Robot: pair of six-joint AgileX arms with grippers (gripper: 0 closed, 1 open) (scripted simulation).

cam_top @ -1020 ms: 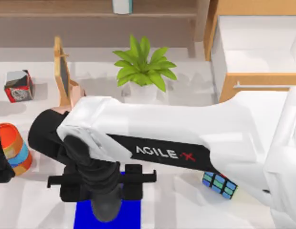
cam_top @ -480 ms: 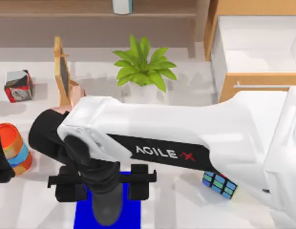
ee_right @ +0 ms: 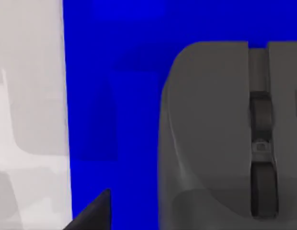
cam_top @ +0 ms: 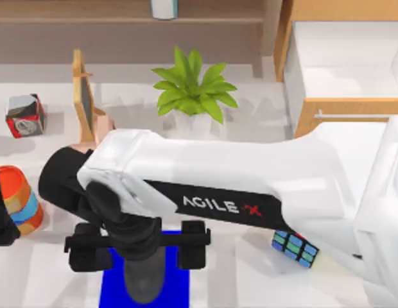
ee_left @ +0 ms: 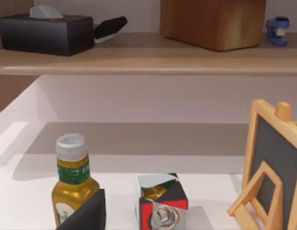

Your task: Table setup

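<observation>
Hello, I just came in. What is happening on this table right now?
The right gripper hangs over a grey computer mouse that lies on a blue mat at the near edge of the table. Its fingers are spread apart on either side of the mouse, not gripping it. The left arm waits at the table's left edge, beside an orange cup. A colour cube lies to the right of the mat.
</observation>
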